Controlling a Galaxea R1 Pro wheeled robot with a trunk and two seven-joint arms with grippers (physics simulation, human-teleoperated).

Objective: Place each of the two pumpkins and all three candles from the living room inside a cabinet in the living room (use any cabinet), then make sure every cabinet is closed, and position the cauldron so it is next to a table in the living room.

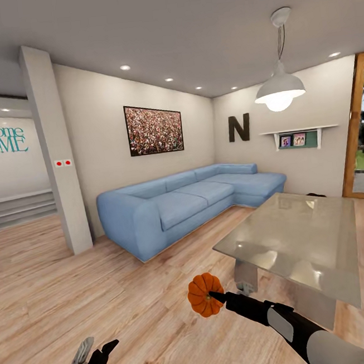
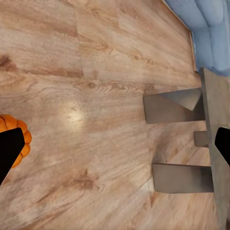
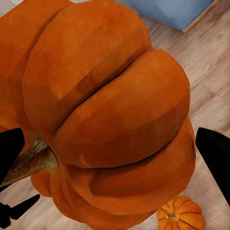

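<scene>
My right gripper (image 1: pixel 210 297) is shut on an orange ribbed pumpkin (image 1: pixel 204 294), held above the wood floor left of the glass-topped table (image 1: pixel 300 237). In the right wrist view this pumpkin (image 3: pixel 105 115) sits between the black fingers (image 3: pixel 215 151), its stem pointing sideways. A second, smaller-looking pumpkin (image 3: pixel 181 215) lies on the floor below it. My left gripper (image 1: pixel 97 349) hangs open and empty low at the left. An orange pumpkin (image 2: pixel 19 136) peeks from behind one of its fingers (image 2: pixel 9 151). A small dark shape (image 1: pixel 316 195) past the table's far edge is too small to identify. Candles and cabinet are out of view.
A blue corner sofa (image 1: pixel 189 201) stands along the back walls. A white pillar (image 1: pixel 59 161) rises at the left, and a glass door (image 1: pixel 361 129) is at the right. The table's grey block legs (image 2: pixel 175 106) rest on the floor. Open wood floor (image 1: pixel 75 288) spreads to the left.
</scene>
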